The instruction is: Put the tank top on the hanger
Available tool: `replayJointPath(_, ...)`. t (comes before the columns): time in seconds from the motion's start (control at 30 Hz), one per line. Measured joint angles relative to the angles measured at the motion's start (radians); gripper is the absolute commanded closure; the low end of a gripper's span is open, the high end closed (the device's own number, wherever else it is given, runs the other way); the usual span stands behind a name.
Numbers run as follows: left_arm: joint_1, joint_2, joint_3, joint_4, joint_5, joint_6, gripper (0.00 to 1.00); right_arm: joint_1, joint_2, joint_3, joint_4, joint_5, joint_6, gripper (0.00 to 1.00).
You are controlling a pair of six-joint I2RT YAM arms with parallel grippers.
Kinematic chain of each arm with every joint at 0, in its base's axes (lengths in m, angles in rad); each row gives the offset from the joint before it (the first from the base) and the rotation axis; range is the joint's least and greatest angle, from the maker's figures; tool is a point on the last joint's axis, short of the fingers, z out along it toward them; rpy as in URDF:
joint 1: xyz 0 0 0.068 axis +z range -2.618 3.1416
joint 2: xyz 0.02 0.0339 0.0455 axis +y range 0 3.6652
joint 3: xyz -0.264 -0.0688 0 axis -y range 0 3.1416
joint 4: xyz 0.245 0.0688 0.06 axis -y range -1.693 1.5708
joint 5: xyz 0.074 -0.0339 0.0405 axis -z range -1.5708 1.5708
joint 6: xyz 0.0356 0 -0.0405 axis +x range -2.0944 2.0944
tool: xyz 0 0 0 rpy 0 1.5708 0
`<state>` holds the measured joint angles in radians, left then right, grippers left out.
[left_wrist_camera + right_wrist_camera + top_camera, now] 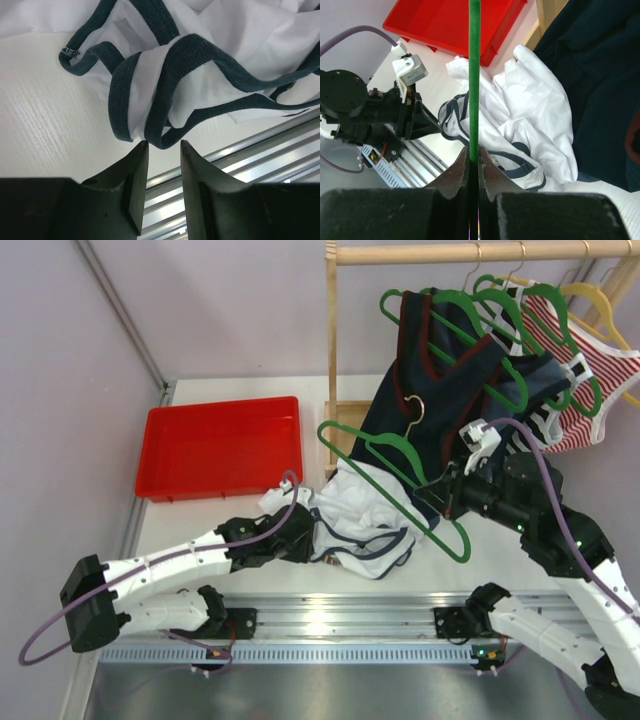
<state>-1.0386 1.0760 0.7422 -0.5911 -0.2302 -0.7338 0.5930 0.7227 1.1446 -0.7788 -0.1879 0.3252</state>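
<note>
The white tank top (352, 502) with navy trim lies crumpled on the table between the arms. My left gripper (310, 531) is at its left edge, low over the table. In the left wrist view the left gripper (164, 145) is open, and a folded loop of navy trim on the tank top (225, 45) sits just beyond its fingertips, not between them. My right gripper (438, 498) is shut on the green hanger (461, 548), held slanted above the tank top. The right wrist view shows the right gripper (474, 159) pinching the hanger's thin bar (474, 75) over the tank top (530, 100).
A red tray (220, 445) sits at the back left. A wooden rack (450, 252) at the back right carries a dark navy top (450, 390), a striped top (585, 380), green hangers and a yellow hanger (600, 300). An aluminium rail (330, 615) runs along the near edge.
</note>
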Motion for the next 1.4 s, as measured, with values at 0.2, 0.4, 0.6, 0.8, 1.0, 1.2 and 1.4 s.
replayJointPath(0.2, -0.011, 0.039, 0.000, 0.000, -0.060, -0.001, 0.63, 0.000, -0.014, 0.000, -0.005, -0.019, 0.001, 1.00)
replayJointPath(0.4, -0.011, 0.048, 0.000, 0.006, -0.102, 0.010, 0.64, 0.000, -0.023, 0.001, -0.041, -0.057, 0.001, 1.00)
replayJointPath(0.6, -0.014, 0.058, 0.000, 0.025, -0.104, 0.032, 0.66, 0.000, -0.023, 0.023, -0.118, -0.061, -0.001, 1.00)
replayJointPath(0.8, -0.022, 0.077, 0.000, 0.052, -0.101, 0.050, 0.67, 0.000, -0.038, 0.046, -0.173, -0.060, -0.003, 1.00)
replayJointPath(1.0, -0.023, 0.081, 0.000, 0.056, -0.115, 0.057, 0.74, 0.000, -0.048, 0.084, -0.224, -0.050, -0.010, 1.00)
replayJointPath(1.2, -0.023, 0.081, 0.000, 0.057, -0.137, 0.074, 1.00, 0.000, -0.059, 0.101, -0.274, -0.066, -0.011, 1.00)
replayJointPath(1.4, -0.023, 0.076, 0.003, 0.054, -0.154, 0.094, 1.00, 0.000, -0.065, 0.101, -0.330, -0.105, -0.019, 1.00)
